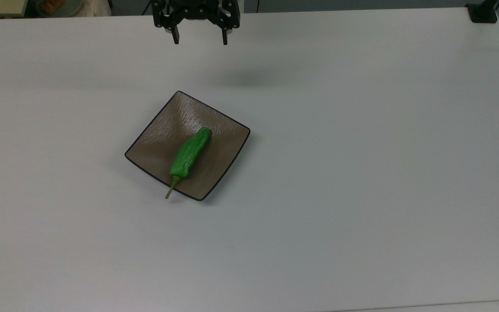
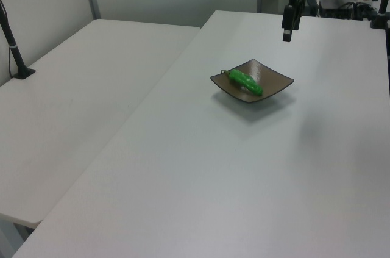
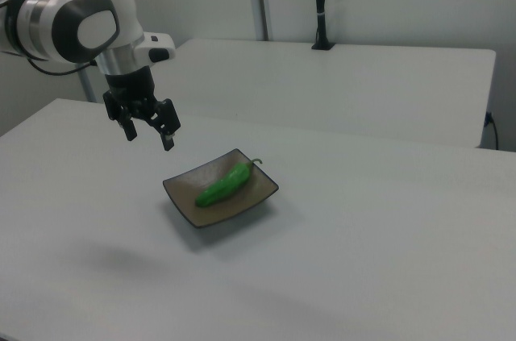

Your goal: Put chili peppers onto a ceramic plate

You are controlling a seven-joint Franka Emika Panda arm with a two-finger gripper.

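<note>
I see the gripper [image 1: 199, 41] raised above the white table [image 1: 362, 173] with its two fingers spread apart and nothing between them, well apart from the plate [image 1: 154, 147] toward the top view's upper edge. The brown square plate rests flat on the table, and the green pepper [image 1: 189, 153] lies on it along a diagonal, its body touching the plate surface and its thin stem [image 1: 171, 188] reaching over the rim at the top view's lower left. In the right view the gripper [image 3: 148, 136] hangs to the right view's left of the plate [image 3: 256, 196], on which the pepper [image 3: 222, 185] rests.
</note>
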